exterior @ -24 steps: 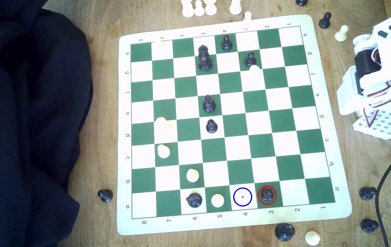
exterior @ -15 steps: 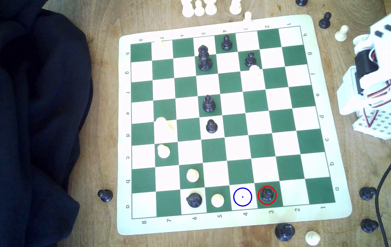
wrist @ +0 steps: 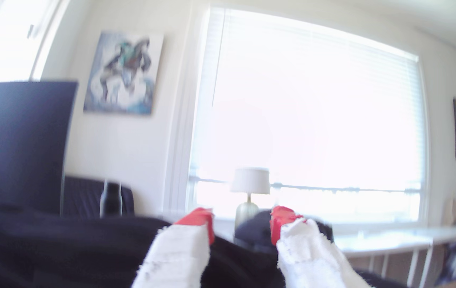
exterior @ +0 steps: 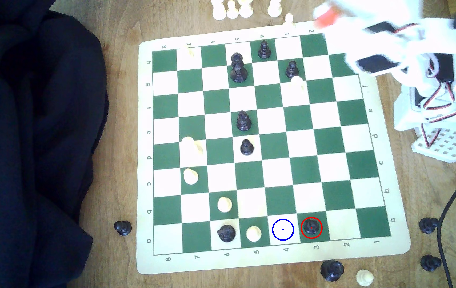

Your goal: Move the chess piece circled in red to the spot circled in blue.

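The black pawn (exterior: pixel 311 226) stands upright on a green square in the near row of the board (exterior: pixel 276 260), inside the red ring, its ball head pointing straight up. The white square with the blue ring (exterior: pixel 282 229) is just beside it, on the exterior view's left, and nothing stands on it. A white pawn (exterior: pixel 253 233) is on the next square to the left, and a black knight (exterior: pixel 226 233) one square further.

My hand (exterior: pixel 325 13) is well apart from the pawn, over the far right corner of the board in the exterior view, blurred, with its red tip toward the left. My arm (exterior: pixel 404 49) reaches out from the base (exterior: pixel 440 144) that sits on the table (exterior: pixel 116 138) at the right of the board. In the wrist view my hand (wrist: pixel 240 224) looks out and upward into the room, toward a bright window (wrist: pixel 318 110), and its two red-tipped fingers (wrist: pixel 197 221) are apart with nothing between them.
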